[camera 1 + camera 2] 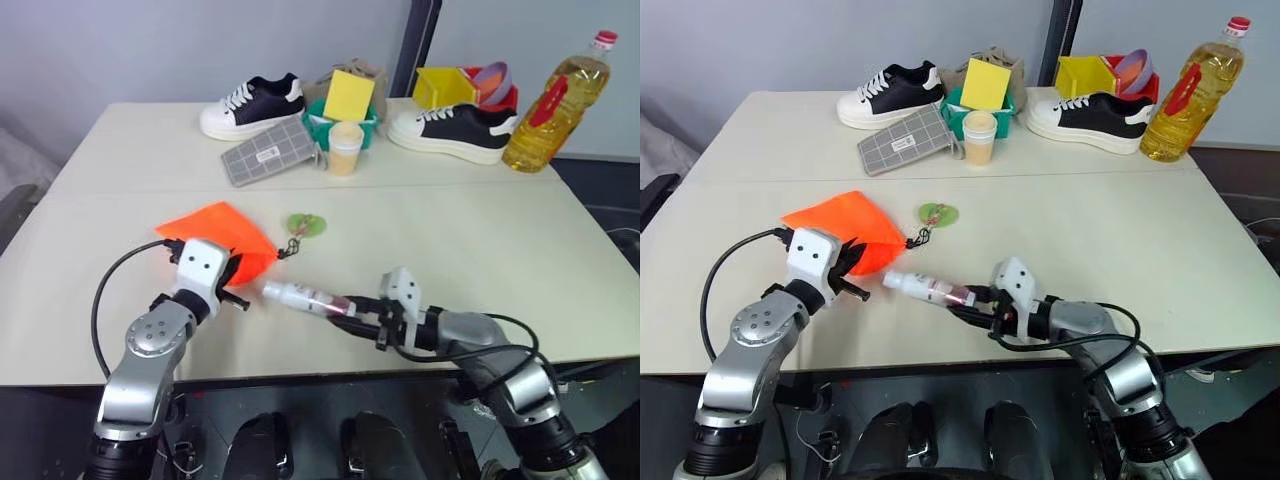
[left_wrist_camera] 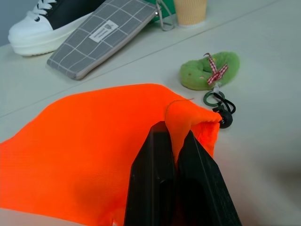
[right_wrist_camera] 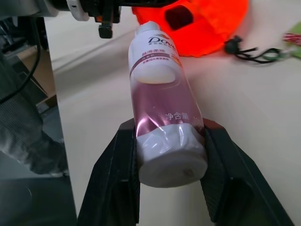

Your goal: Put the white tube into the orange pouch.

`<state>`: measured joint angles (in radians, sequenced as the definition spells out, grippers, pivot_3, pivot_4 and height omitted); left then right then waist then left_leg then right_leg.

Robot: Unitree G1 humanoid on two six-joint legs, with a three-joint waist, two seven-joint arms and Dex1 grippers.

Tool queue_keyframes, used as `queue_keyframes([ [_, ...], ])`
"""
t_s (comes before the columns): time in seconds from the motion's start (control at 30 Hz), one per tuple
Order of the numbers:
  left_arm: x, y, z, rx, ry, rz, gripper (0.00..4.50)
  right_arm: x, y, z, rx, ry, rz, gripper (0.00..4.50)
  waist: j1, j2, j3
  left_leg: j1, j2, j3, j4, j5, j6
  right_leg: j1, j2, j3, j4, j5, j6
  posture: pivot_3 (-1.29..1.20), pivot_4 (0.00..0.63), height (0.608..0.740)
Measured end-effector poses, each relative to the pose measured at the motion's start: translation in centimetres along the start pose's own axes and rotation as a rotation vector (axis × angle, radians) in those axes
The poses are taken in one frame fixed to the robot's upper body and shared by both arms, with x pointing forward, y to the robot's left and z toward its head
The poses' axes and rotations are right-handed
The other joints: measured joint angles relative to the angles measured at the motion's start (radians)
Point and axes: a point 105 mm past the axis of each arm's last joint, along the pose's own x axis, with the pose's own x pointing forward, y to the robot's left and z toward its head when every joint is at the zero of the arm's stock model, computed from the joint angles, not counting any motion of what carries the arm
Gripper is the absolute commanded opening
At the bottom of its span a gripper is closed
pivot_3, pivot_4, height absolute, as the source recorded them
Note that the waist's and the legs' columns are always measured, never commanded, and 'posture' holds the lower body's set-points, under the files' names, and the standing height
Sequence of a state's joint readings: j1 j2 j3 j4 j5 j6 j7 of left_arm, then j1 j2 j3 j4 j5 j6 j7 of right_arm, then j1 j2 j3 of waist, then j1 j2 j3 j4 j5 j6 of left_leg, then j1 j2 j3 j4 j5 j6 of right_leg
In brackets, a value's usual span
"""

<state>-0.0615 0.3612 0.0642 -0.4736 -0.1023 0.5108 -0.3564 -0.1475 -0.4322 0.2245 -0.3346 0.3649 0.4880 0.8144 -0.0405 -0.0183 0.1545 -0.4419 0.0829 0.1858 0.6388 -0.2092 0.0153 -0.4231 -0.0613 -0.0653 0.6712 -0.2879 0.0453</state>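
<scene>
Tube (image 3: 164,101) clamped at base end in right gripper (image 1: 362,312), held level just above table (image 1: 520,250), free end aimed at pouch (image 1: 222,228). Pouch rim pinched in clenched left gripper (image 2: 173,141), mouth raised and facing tube, near but apart. Best kept: tube in line with dark opening, rim lifted, straight slow feed. Cord and green tag (image 1: 306,225) beside, clear of path.

Bright even light, soft shadows, sharp focus.
</scene>
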Motion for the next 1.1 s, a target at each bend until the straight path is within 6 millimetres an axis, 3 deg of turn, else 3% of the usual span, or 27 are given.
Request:
queue_keyframes([
  [0.3,-0.5,-0.9,0.9,-0.014,-0.023,-0.062,0.00,4.5,-0.9,0.5,0.065,-0.079,-0.094,1.12,0.003,0.000,0.000,-0.001,0.000,0.000,0.000,0.000,0.000,0.000,0.000,0.000,0.000,0.000,0.000,0.00,0.150,0.740],
  [0.87,-2.9,-5.0,1.1,-0.131,0.013,-0.365,0.00,10.0,-2.0,2.8,0.024,-0.112,-0.123,1.12,-0.004,0.000,0.000,-0.001,0.000,0.000,0.000,0.001,-0.002,-0.001,0.000,0.000,0.000,0.000,0.000,0.00,0.150,0.740],
  [1.07,-3.7,-5.2,0.8,-0.153,0.038,-0.413,0.00,11.6,-1.4,2.7,0.015,-0.071,-0.099,1.12,-0.004,0.000,0.000,-0.001,0.000,0.000,0.000,0.002,-0.004,-0.001,0.000,0.000,0.000,0.000,0.000,0.00,0.150,0.740],
  [1.1,-3.9,-5.1,0.8,-0.151,0.041,-0.418,0.00,11.6,-1.3,2.7,0.016,-0.066,-0.091,2.16,-0.003,0.000,0.000,-0.001,0.000,0.000,-0.001,0.002,-0.004,-0.001,0.000,0.000,0.000,0.000,0.000,0.00,0.150,0.740],
])
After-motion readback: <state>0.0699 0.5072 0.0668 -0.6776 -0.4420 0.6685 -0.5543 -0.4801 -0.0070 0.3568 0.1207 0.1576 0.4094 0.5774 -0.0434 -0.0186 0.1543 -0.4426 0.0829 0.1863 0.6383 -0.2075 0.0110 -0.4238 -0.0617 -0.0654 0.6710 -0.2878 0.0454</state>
